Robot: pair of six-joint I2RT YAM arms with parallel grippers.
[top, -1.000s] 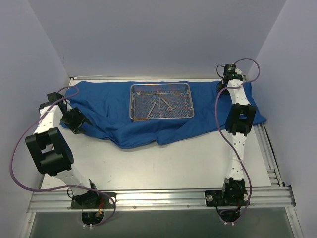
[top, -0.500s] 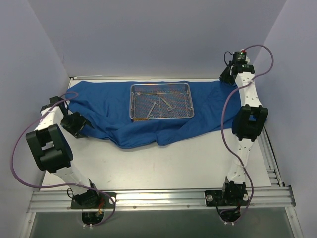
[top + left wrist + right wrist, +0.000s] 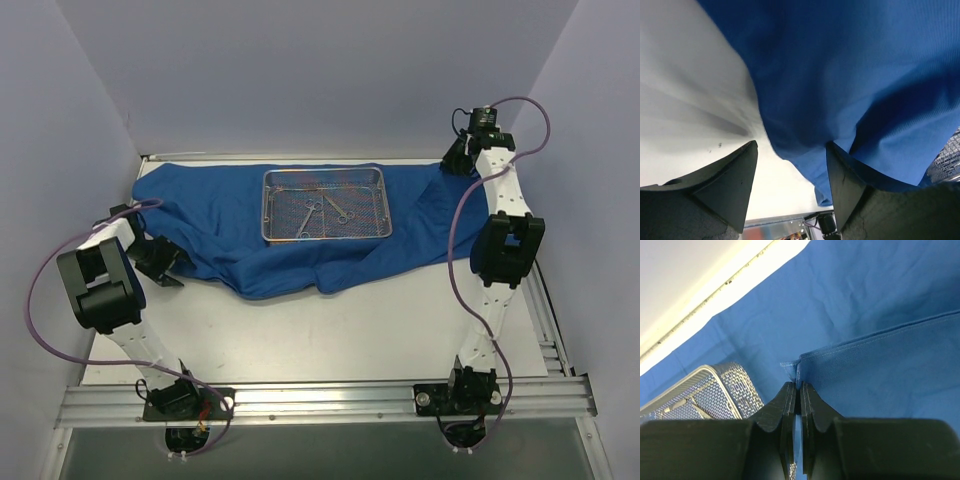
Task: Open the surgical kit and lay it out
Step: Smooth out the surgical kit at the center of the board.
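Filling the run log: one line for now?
left gripper: open beside cloth wrap | right gripper: shut on wrap corner | mesh tray: on wrap, instruments inside

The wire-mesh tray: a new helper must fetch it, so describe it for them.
On the white table lies a wide royal-blue cloth. Resting on its middle is the wire-mesh tray, the only rigid silver rectangle there, with thin steel instruments inside.
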